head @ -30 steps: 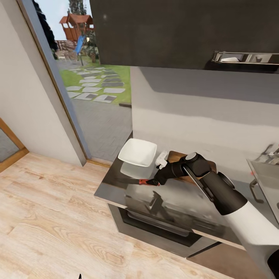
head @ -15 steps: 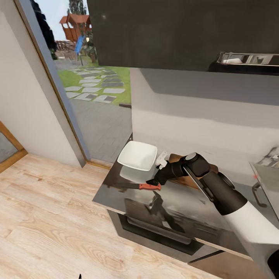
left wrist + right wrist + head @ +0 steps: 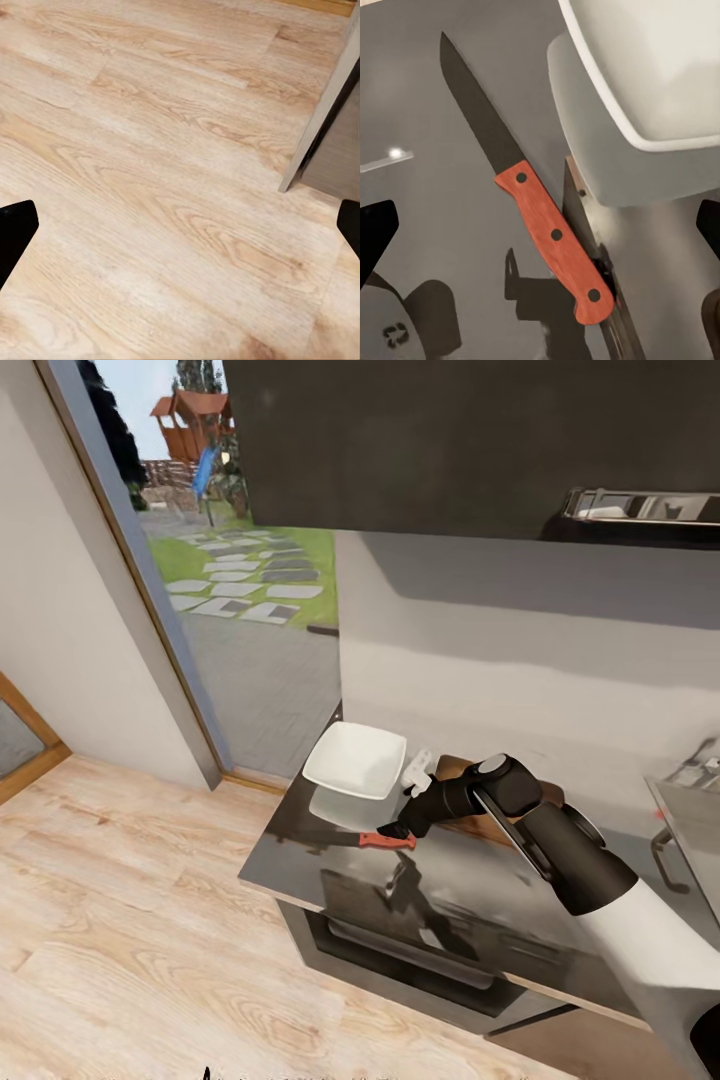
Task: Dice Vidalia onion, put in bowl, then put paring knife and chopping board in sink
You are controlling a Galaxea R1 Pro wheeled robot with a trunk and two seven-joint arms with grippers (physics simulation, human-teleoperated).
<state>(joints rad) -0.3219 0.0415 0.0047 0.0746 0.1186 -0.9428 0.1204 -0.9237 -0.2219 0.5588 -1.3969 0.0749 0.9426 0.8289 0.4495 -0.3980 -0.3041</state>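
Knife flat on counter, just beside bowl, handle toward right gripper. Gripper above handle, fingers spread wide, holding nothing; likely lining up for grasp. Board beyond arm. Left gripper wide open, empty, over floor.

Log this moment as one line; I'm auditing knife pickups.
phase: reaching | right gripper: open above paring knife | knife: flat on countertop beside bowl | left gripper: open over floor
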